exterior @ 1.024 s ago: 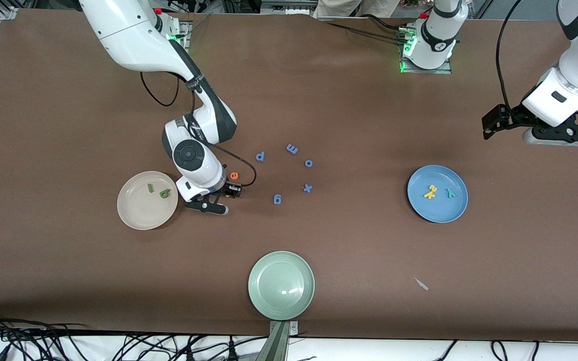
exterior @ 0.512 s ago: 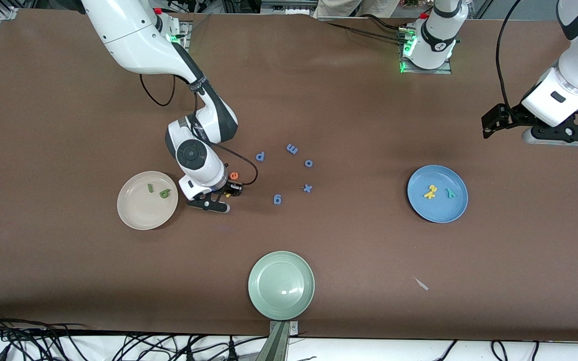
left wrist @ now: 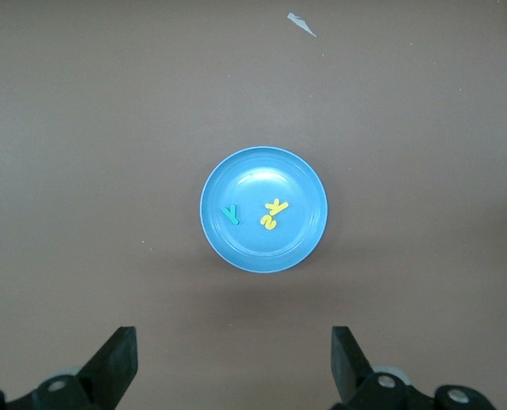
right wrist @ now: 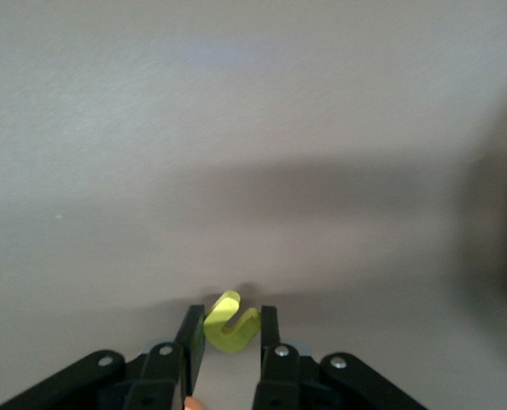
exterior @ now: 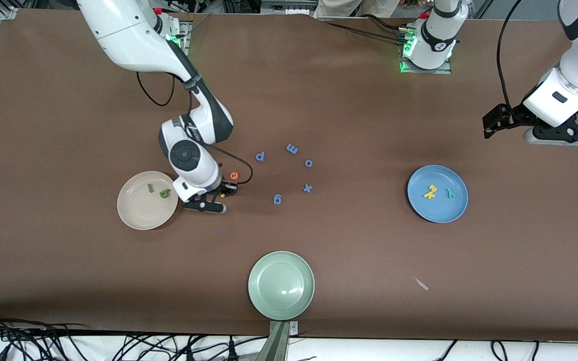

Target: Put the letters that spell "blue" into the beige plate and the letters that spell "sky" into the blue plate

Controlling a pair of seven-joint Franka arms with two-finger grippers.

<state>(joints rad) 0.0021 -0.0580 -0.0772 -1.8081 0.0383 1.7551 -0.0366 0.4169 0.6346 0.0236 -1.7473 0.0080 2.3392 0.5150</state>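
Right gripper (right wrist: 228,337): you have it low over the table, just beside the beige plate on the side toward the left arm's end; its two fingers (right wrist: 192,335) are pressed against the yellow u from both sides.
Yellow u (right wrist: 230,322): it sits clamped between those fingers, tilted, its open end pointing away from the wrist. In the front view only a speck of yellow (exterior: 223,194) shows at the fingertips.
Orange e (exterior: 234,175): it lies on the table just beside the right gripper, farther from the front camera than the fingertips, outside the beige plate.
Beige plate (exterior: 136,215): it holds the dark green b (exterior: 164,193) and the light green l (exterior: 151,188), near each other in the part of the plate closest to the gripper.
Blue letters (exterior: 277,199): five are scattered on the table, past the orange e from the beige plate, toward the left arm's end.
Pale green plate (exterior: 264,296): it is nearer the front camera than the beige plate.
Left gripper (left wrist: 233,363): your left arm waits, held up with its fingers spread wide apart and nothing between them.
Blue plate (left wrist: 300,243): well apart from the beige plate, toward the left arm's end; it holds the teal y (left wrist: 230,213), with the yellow k (left wrist: 276,207) and yellow s (left wrist: 269,222) touching each other.
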